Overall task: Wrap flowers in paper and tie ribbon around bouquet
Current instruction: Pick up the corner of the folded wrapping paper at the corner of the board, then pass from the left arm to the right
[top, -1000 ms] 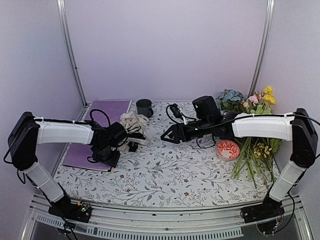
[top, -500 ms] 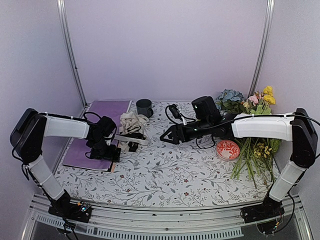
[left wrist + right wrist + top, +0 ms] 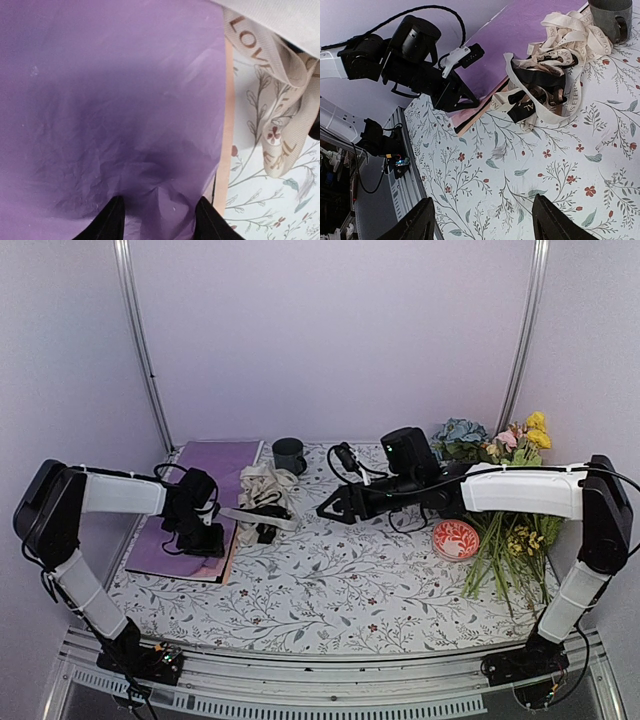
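The lilac-purple paper (image 3: pixel 215 456) lies flat at the table's left, a pinkish layer (image 3: pixel 227 125) showing along its edge. My left gripper (image 3: pixel 207 545) presses down on its near part. The jaws stand apart, and a small ridge of paper (image 3: pixel 165 200) is puckered between the fingertips (image 3: pixel 112 222). A cream ribbon (image 3: pixel 262 488) printed with letters lies tangled with dark ribbon beside the sheet. My right gripper (image 3: pixel 330 512) hovers open over the table's middle, holding nothing. The flowers (image 3: pixel 500 443) stand at the back right. A wrapped bouquet is out of view.
A dark mug (image 3: pixel 289 453) stands behind the ribbon tangle. A red-patterned dish (image 3: pixel 456 538) sits under my right arm. Loose long-stemmed flowers (image 3: pixel 512 555) lie at the right edge. Metal frame posts rise at both back corners.
My left gripper has moved left, away from the ribbon and further onto the purple sheet; its jaws narrowed. The right gripper crept slightly toward the ribbon.
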Robot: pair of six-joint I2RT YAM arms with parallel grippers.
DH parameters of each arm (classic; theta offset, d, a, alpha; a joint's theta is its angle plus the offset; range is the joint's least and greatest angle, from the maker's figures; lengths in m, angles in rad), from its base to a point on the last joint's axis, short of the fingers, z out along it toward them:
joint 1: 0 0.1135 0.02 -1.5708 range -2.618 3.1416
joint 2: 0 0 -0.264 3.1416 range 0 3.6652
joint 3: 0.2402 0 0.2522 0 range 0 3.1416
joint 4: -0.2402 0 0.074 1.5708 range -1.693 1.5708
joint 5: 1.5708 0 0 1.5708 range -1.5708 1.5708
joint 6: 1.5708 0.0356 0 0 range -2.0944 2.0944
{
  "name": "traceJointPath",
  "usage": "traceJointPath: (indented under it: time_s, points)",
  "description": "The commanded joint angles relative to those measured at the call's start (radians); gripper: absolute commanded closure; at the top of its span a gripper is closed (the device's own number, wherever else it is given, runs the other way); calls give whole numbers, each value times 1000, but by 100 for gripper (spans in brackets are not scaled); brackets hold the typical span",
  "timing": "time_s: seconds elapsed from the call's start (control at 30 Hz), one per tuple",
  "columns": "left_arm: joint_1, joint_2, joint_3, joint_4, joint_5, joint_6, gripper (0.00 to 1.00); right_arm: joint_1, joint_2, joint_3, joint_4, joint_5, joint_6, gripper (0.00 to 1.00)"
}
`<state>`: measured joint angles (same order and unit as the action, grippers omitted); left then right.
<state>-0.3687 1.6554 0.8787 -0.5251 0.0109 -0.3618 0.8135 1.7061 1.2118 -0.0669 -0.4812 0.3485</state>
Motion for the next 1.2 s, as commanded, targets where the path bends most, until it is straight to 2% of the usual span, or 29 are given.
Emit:
traceJointPath:
  time_s: [0.0, 0.17, 0.27, 0.43, 0.57, 0.67, 0.83, 0.97, 1.03, 1.17]
  points:
    - [6, 20, -55, 11, 65, 12, 64, 3, 1, 20, -10, 6, -22, 31]
    - [8, 7, -66, 11, 58, 17, 91, 2, 2, 20, -16, 10, -26, 31]
    - [7, -5, -62, 5, 57, 17, 100, 2, 2, 21, -16, 12, -25, 31]
    - [6, -56, -19, -69, 1, 12, 100, 2, 0, 23, -17, 11, -23, 31]
    - [29, -153, 103, -213, -135, 2, 100, 2, -6, 23, -19, 8, -23, 31]
    - [113, -229, 202, -270, -222, 8, 100, 1, -15, 20, -19, 7, -27, 31]
    - [337, -352, 309, -272, -257, 36, 100, 1, -37, 18, -23, 16, -31, 31]
    - [466, -438, 421, -235, -327, 79, 100, 2, -57, 9, -21, 26, -38, 30]
    - [496, -444, 509, -217, -415, 104, 100, 2, -59, 10, -21, 30, -43, 30]
    - [471, -395, 726, -213, -519, 174, 100, 1, -61, 18, -24, 24, -46, 30]
